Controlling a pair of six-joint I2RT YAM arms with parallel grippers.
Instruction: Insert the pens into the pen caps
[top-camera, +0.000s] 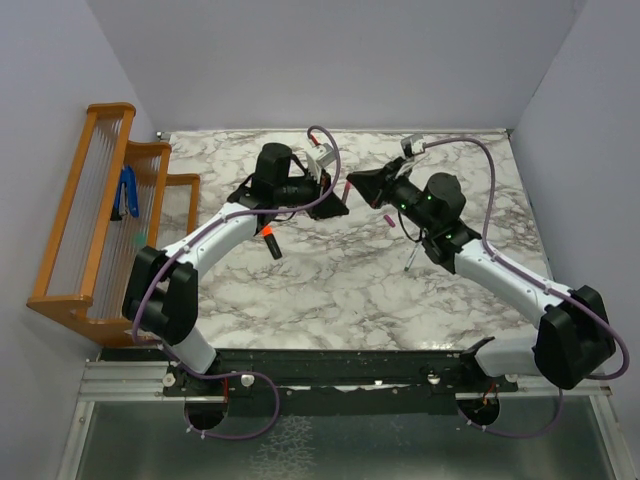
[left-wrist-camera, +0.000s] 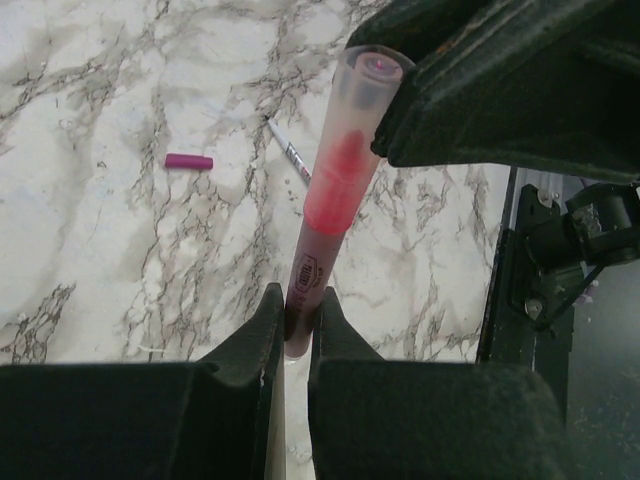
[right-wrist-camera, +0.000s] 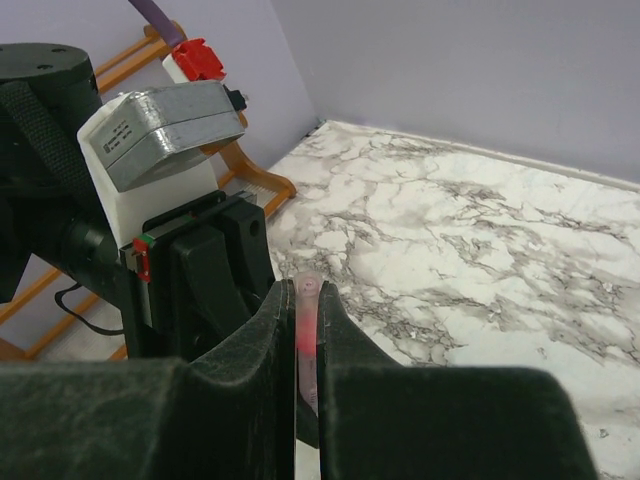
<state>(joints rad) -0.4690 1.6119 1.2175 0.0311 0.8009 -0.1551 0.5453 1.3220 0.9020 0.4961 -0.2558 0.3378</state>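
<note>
We see the left gripper (left-wrist-camera: 297, 308) clamped narrow on the lower barrel of the pinkish-white pen (left-wrist-camera: 308, 262), which stands up across its fingertips toward the right gripper (right-wrist-camera: 303, 300). The right gripper faces it tip to tip, its 2 fingers pinched on the pale pink cap (left-wrist-camera: 358, 110), and the cap appears to sit over the pen's far end. Both grippers hang above the marble table (left-wrist-camera: 80, 250). Past the left gripper's tips, down on the table, we find the magenta-purple cap (left-wrist-camera: 188, 161) and, near it but not touching, the greyish pen (left-wrist-camera: 289, 152). The black marker (top-camera: 271, 243) lies on the table behind the left gripper, near its wrist
</note>
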